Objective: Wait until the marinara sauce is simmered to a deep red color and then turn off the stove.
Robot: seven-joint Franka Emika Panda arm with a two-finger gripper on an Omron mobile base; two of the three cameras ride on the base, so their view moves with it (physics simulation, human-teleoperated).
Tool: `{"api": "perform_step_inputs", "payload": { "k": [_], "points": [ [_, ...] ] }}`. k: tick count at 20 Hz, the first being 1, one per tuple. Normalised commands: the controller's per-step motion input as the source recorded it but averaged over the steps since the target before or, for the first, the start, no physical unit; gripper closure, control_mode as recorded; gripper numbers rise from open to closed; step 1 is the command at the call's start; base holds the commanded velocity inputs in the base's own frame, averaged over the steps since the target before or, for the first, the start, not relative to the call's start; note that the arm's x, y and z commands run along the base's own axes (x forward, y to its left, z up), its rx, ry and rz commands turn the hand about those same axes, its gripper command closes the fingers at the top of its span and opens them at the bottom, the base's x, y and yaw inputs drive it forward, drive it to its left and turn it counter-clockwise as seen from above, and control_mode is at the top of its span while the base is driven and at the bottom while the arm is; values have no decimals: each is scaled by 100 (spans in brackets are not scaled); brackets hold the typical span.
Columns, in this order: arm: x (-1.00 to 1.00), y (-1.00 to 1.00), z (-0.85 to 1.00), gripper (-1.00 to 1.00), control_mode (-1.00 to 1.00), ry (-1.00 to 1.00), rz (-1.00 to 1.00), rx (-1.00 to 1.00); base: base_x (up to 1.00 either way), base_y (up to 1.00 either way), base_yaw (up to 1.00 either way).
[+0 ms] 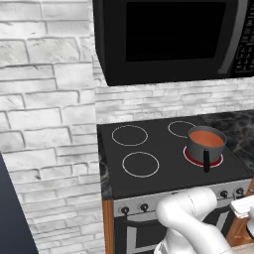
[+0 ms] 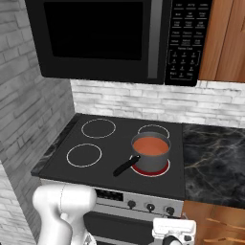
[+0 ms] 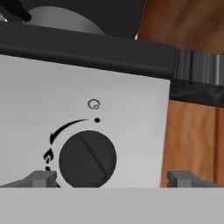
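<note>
**Pincer open at the front-right knob; sauce pot on the lit burner**

Left base view: The stove (image 1: 149, 171) sits against a white brick wall, under a black microwave (image 1: 168, 37). A small grey pot (image 1: 205, 148) stands on the front right burner, whose ring (image 1: 191, 158) glows red beneath it. The marinara sauce (image 1: 206, 138) fills the pot as a smooth orange-red disc. The pot's black handle (image 1: 206, 159) points toward the front edge. The other three burner rings are thin and white. Black knobs line the silver front panel (image 1: 139, 207).

Right base view: The pot sits on the same burner, handle angled to the front left. The sauce reads orange-red. A dark marble bench (image 2: 213, 162) adjoins the stove on the right, with wooden cabinets above and below. The robot's hand sits low in front of the panel's right end.

Hand view: The pincer (image 3: 113, 178) faces a round black knob (image 3: 87, 159) on the silver panel, close up. Its two fingertips (image 3: 41, 178) stand well apart, one at the knob's left edge, the other far right of it. The jaws are open and grip nothing. The knob's slot runs diagonally; a curved arrow and flame mark lie to its upper left.
</note>
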Motion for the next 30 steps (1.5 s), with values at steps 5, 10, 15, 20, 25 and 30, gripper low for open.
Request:
{"api": "perform_step_inputs", "payload": {
  "k": [5,10,15,20,25,30],
  "points": [
    [0,0,-5,-100,-100,-6,0,-8,0,0,0],
    [0,0,0,-100,-100,-1,0,-2,0,0,0],
    [1,0,5,-100,-100,0,0,0,0,0,0],
    [0,0,20,-100,-100,0,0,0,0,0,0],
    [0,3,14,-100,-100,0,0,0,0,0,0],
    [0,20,0,-100,-100,0,0,-1,0,0,0]
  ]
}}
